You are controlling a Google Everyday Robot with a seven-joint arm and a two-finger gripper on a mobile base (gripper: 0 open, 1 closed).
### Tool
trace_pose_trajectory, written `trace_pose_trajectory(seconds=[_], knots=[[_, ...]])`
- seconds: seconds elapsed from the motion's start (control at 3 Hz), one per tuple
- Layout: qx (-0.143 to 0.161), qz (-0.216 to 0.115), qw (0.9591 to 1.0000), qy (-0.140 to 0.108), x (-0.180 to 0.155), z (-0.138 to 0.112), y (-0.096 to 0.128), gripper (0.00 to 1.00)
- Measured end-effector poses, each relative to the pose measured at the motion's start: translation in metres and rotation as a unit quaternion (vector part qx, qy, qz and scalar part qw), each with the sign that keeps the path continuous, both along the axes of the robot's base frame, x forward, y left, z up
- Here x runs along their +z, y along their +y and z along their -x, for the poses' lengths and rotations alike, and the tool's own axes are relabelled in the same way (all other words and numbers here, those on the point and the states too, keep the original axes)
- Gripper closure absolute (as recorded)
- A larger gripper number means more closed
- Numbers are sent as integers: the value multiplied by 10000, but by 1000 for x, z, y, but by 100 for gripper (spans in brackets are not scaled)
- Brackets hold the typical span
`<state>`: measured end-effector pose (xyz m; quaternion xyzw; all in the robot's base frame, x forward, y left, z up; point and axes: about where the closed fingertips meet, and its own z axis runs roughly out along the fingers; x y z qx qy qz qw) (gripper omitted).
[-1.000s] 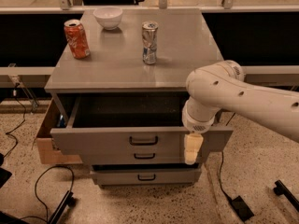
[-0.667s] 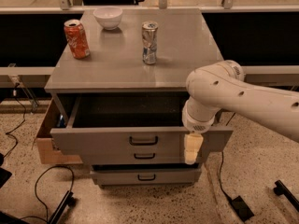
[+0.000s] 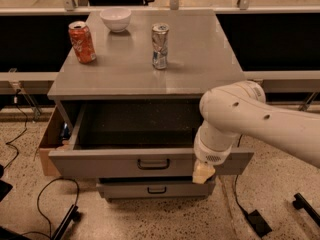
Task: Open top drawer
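Observation:
The top drawer stands pulled well out of the grey cabinet. Its deep speckled grey inside shows and looks empty. Its small black bar handle sits at the middle of the flat grey front. My gripper, with a cream-coloured tip, hangs from the white arm against the right part of the drawer front, to the right of the handle and apart from it.
On the cabinet top stand a red soda can, a white bowl and a silver can. A narrower drawer shows below. A cardboard box and cables lie at the left on the floor.
The top drawer has slid further out toward the camera and now covers the middle drawer. My gripper has moved the same way with the drawer front.

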<state>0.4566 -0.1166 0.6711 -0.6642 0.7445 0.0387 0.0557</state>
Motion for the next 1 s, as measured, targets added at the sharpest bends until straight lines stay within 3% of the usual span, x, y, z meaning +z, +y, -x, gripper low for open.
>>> trace_pose_trajectory(seconds=[0.33, 0.67, 1.0], knots=[[0, 0, 10000, 0, 4, 0, 0, 72], [0, 0, 10000, 0, 10, 0, 0, 71], [0, 1, 10000, 0, 10, 0, 0, 46]])
